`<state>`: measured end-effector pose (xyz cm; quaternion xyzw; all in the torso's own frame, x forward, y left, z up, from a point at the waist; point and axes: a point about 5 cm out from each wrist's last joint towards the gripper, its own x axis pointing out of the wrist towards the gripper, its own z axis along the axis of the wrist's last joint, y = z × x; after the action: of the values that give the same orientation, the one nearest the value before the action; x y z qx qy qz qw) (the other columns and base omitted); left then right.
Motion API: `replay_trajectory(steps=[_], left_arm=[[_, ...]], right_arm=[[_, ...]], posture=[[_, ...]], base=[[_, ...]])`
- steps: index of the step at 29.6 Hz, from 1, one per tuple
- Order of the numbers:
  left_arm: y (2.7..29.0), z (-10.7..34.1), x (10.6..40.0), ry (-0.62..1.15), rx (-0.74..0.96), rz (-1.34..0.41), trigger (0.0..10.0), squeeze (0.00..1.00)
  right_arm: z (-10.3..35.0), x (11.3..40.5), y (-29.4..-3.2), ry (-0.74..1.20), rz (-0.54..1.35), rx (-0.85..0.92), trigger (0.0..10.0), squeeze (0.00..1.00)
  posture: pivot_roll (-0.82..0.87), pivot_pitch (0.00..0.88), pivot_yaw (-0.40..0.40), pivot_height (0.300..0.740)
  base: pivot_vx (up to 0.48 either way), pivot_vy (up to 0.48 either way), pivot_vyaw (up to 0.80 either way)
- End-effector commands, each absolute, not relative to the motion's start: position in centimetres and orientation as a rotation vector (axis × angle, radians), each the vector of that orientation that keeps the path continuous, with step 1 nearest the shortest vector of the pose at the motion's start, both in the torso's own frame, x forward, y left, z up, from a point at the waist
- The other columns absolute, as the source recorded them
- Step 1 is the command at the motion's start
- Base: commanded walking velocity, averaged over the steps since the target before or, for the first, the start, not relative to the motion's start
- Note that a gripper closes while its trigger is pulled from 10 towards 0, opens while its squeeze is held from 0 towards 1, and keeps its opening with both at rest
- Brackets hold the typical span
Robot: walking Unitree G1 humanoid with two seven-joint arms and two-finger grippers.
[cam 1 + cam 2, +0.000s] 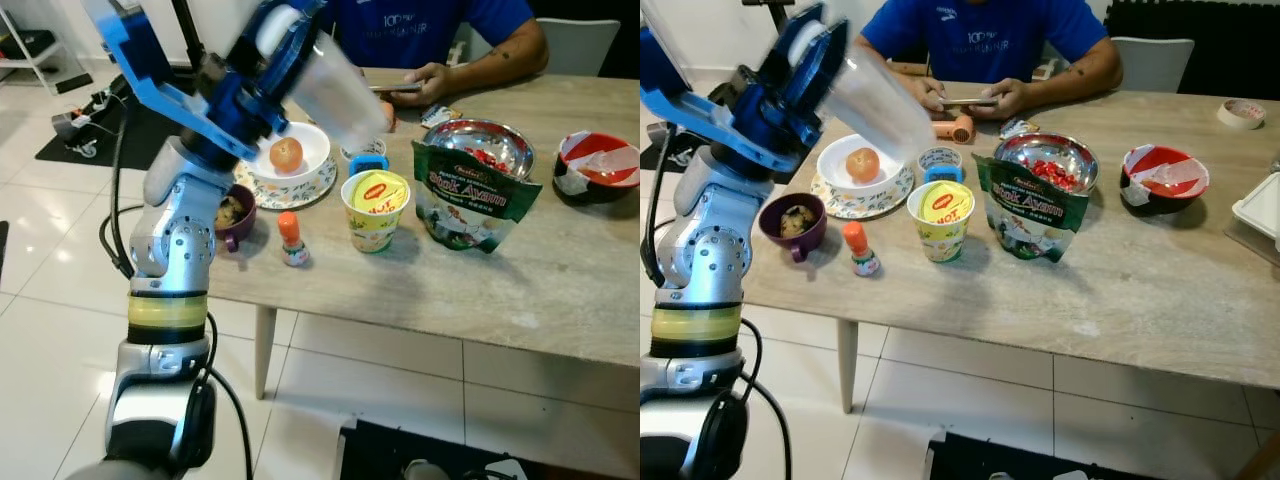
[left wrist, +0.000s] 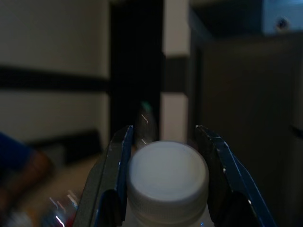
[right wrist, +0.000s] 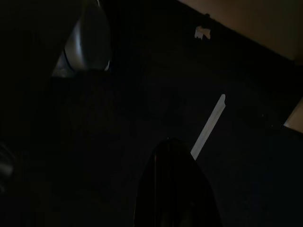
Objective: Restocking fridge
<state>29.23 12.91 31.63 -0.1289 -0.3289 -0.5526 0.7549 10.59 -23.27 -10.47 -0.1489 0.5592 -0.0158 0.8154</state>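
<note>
My left gripper (image 1: 283,42) is raised above the near left end of the wooden table (image 1: 480,290) and is shut on a translucent white bottle (image 1: 340,88), which lies tilted with its body pointing over the table. In the left wrist view the bottle's white cap (image 2: 168,175) sits clamped between the two fingers (image 2: 113,175). The right wrist view is very dark, with one black finger (image 3: 175,189) over a dark floor.
On the table stand a white bowl with a fruit (image 1: 287,154), a purple mug (image 1: 233,213), a small orange-capped bottle (image 1: 291,238), a yellow noodle cup (image 1: 375,208), a green bag (image 1: 470,200), a steel bowl (image 1: 1052,160) and a red bowl (image 1: 598,165). A person in blue (image 1: 980,40) sits opposite.
</note>
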Motion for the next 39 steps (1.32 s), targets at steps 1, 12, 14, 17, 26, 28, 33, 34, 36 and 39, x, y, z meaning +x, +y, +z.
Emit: replay_trajectory(steps=[1, 12, 14, 17, 26, 28, 33, 34, 36, 39], left_arm=[[13.1, 31.1, 28.5, -0.677, -0.263, -1.265, 10.0, 0.00], [12.4, 20.4, 24.6, -0.143, -0.270, -1.535, 10.0, 0.00], [12.2, 19.0, 24.7, -0.082, -0.253, -1.528, 10.0, 0.00], [12.0, 14.9, 24.6, 0.096, -0.206, -1.495, 10.0, 0.00], [14.4, 3.7, 24.2, 0.505, 0.099, -1.185, 10.0, 0.00], [15.4, 0.8, 23.1, 0.623, 0.193, -1.123, 10.0, 0.00], [16.7, -2.5, 21.1, 0.778, 0.314, -1.052, 10.0, 0.00], [16.7, -2.5, 21.1, 0.778, 0.314, -1.052, 10.0, 0.00], [17.2, -3.7, 20.4, 0.830, 0.356, -1.008, 10.0, 0.00], [18.1, -5.1, 19.4, 0.891, 0.439, -0.930, 10.0, 0.00]], right_arm=[[-10.7, 9.7, -23.2, 1.222, -0.037, -0.300, 10.0, 0.00], [-10.7, 9.8, -23.2, 1.231, -0.021, -0.300, 10.0, 0.00], [-10.7, 9.8, -23.2, 1.232, -0.020, -0.300, 10.0, 0.00], [-10.7, 9.9, -23.1, 1.232, -0.019, -0.299, 10.0, 0.00], [-10.7, 9.8, -23.3, 1.238, -0.018, -0.306, 10.0, 0.00], [-10.7, 9.7, -23.3, 1.239, -0.017, -0.308, 10.0, 0.00], [-10.7, 9.8, -23.2, 1.239, -0.015, -0.310, 10.0, 0.00], [-10.7, 9.8, -23.2, 1.239, -0.015, -0.310, 10.0, 0.00], [-10.7, 9.8, -23.2, 1.239, -0.014, -0.312, 10.0, 0.00], [-10.7, 9.8, -23.3, 1.240, -0.014, -0.314, 10.0, 0.00]], posture=[[-0.02, 0.125, 0.050, 0.740], [-0.01, 0.117, 0.038, 0.740], [-0.01, 0.115, 0.039, 0.740], [-0.02, 0.117, 0.042, 0.740], [-0.02, 0.114, 0.039, 0.740], [-0.02, 0.112, 0.040, 0.740], [-0.02, 0.111, 0.038, 0.740], [-0.02, 0.111, 0.038, 0.740], [-0.02, 0.112, 0.037, 0.740], [-0.02, 0.111, 0.034, 0.740]], base=[[0.000, 0.000, 0.00], [0.000, 0.000, 0.00], [0.000, 0.000, 0.00], [0.000, 0.000, 0.00], [0.000, 0.000, 0.00], [0.000, 0.000, 0.00], [0.000, 0.000, 0.00], [0.000, 0.000, 0.00], [0.000, 0.000, 0.00], [0.000, 0.000, 0.00]])
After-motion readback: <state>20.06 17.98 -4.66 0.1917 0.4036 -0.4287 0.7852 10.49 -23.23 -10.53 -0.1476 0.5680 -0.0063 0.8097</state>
